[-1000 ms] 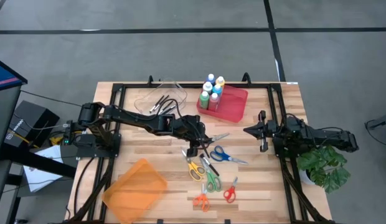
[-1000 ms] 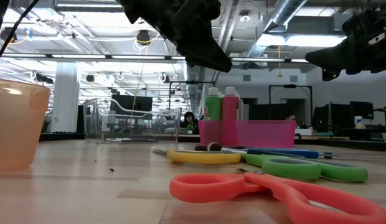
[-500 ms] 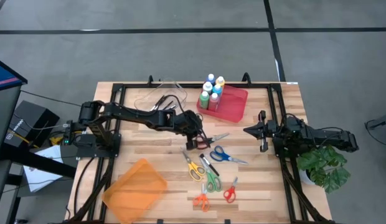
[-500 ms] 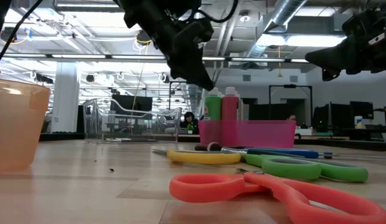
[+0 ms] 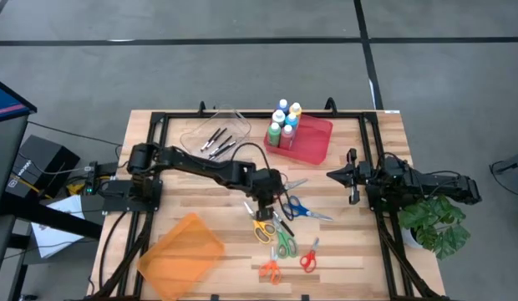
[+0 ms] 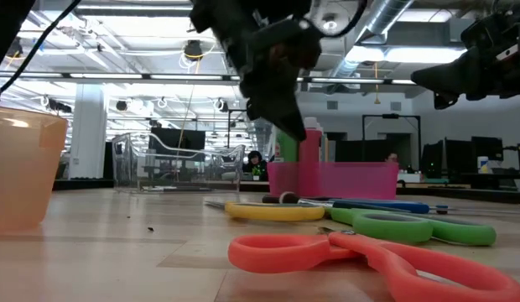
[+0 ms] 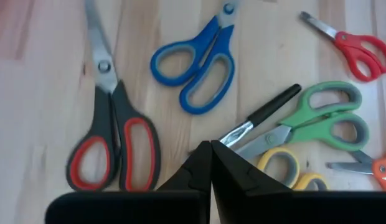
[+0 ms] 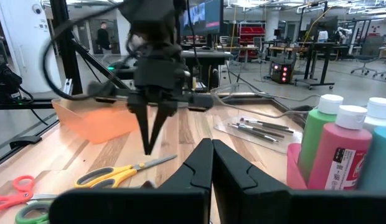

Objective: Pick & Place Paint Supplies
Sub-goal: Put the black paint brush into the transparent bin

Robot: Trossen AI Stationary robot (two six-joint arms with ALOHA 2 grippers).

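Here the paint bottles (image 5: 286, 122) stand upright, clustered in one end of a red tray (image 5: 313, 142) near the back edge of the table (image 5: 372, 251). Well in front of them, the left gripper (image 5: 265, 203) hangs over a scatter of scissors, its fingers pressed together and gripping nothing. Directly under it lie black-and-red scissors (image 7: 115, 140), blue scissors (image 7: 199, 59), a black-handled paintbrush (image 7: 263, 112) and green scissors (image 7: 324, 118), with yellow scissors (image 5: 261, 226) just beside them. The right gripper (image 5: 331, 176) waits at the table's right side, fingers together and empty. An orange bin (image 5: 182, 255) sits near the front left corner.
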